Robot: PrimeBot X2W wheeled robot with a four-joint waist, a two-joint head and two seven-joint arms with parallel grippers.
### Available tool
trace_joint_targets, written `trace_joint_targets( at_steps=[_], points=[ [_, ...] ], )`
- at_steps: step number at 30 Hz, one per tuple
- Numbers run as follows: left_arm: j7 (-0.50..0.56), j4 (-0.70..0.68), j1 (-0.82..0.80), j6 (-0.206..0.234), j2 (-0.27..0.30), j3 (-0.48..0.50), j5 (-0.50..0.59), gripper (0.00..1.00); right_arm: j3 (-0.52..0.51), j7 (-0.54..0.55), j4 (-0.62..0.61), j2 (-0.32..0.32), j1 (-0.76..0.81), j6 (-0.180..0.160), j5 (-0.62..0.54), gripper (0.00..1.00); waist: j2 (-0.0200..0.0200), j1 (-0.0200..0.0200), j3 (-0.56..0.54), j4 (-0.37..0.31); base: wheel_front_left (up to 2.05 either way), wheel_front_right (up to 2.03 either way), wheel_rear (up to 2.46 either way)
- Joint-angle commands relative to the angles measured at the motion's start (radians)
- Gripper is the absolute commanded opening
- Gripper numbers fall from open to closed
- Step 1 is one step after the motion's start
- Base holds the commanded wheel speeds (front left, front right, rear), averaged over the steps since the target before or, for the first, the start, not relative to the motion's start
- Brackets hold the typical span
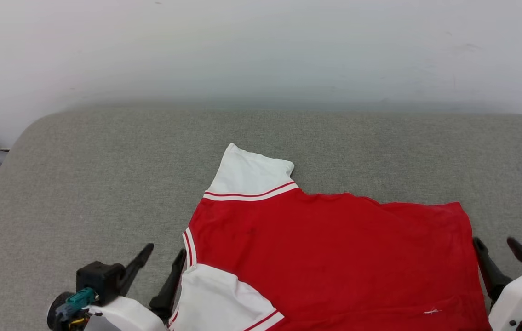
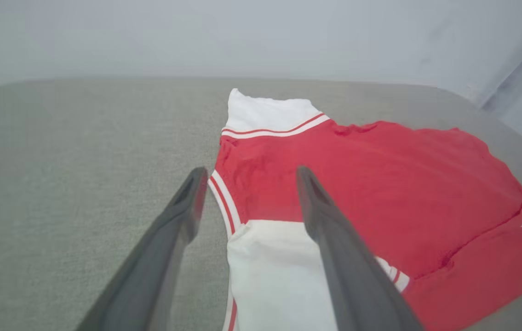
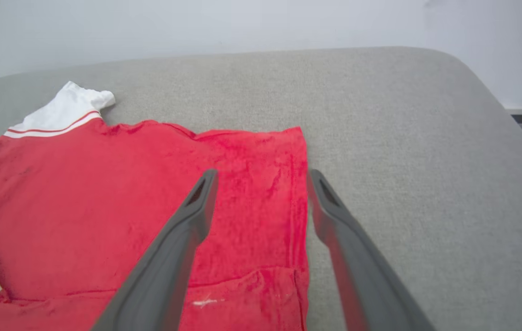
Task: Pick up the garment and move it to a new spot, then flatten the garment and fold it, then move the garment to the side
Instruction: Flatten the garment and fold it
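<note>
and here's the garment (image 1: 334, 257), spread red side up on the grey padded worktop (image 1: 81, 184), running from centre toward 5 o'clock in the head view. one white sleeve (image 1: 249, 174) points to 12 and the other (image 1: 217, 299) sits near 7. the left hand (image 1: 166, 250) at 7 o'clock is spread wide, straddling the striped shoulder edge and holding nothing. the right hand (image 1: 494, 241) at 4 o'clock is spread too, astride the hem. flattening looks mostly done, with a few wrinkles. the fold looks barely begun, and the move aside is left.
</note>
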Motion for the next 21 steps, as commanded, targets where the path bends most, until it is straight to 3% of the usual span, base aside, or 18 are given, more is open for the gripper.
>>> trace_joint_targets(
  at_steps=[1, 7, 10, 21],
  points=[
    [-0.042, -0.002, -0.012, -0.004, -0.014, 0.016, 0.028, 1.00, 0.010, -0.076, -0.007, -0.001, -0.012, -0.001, 0.013, 1.00, 0.0000, 0.0000, -0.002, -0.001, 0.00, 0.00, 0.00],
    [-0.083, -0.042, 0.015, -0.010, -0.095, 0.133, 0.123, 1.00, 0.051, -0.304, -0.012, 0.019, -0.006, -0.001, 0.019, 1.00, 0.0000, 0.0000, 0.000, -0.006, 0.00, 0.00, 0.00],
    [-0.084, -0.062, 0.058, -0.037, -0.144, 0.202, 0.195, 1.00, 0.064, -0.381, -0.007, 0.033, -0.002, -0.001, 0.011, 1.00, 0.0000, 0.0000, 0.006, -0.011, 0.00, 0.00, 0.00],
    [-0.084, -0.041, 0.100, -0.169, -0.278, 0.362, 0.340, 1.00, 0.097, -0.480, 0.028, 0.067, -0.023, -0.001, 0.001, 1.00, 0.0000, 0.0000, 0.056, -0.036, 0.00, 0.00, 0.00]
  ],
)
